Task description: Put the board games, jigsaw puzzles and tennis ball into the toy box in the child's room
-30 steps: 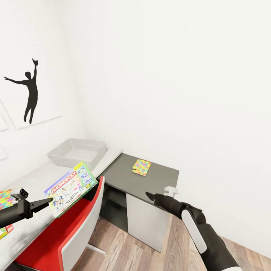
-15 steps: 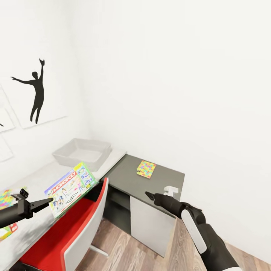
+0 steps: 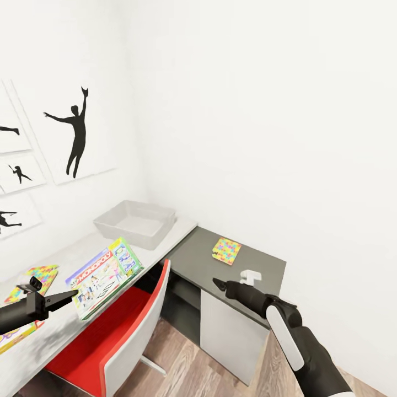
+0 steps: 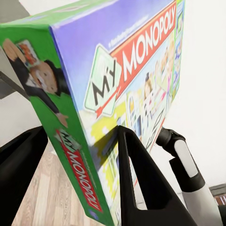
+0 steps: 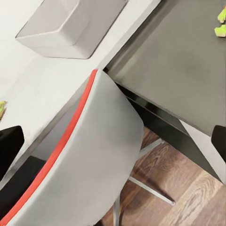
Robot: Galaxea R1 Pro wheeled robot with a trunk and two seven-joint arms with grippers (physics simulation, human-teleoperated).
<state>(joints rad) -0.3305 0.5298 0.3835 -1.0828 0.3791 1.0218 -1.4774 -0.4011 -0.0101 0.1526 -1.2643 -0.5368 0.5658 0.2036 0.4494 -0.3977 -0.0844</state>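
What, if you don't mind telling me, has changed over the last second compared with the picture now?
Mainly the camera: the head view has swung left, so the wall prints, toy box, table and jigsaw puzzle on the dark cabinet all slid right, and a second puzzle shows more fully. Nothing was picked up or released. The left tool stays clamped on the Monopoly board game, and the right tool hangs empty as before.
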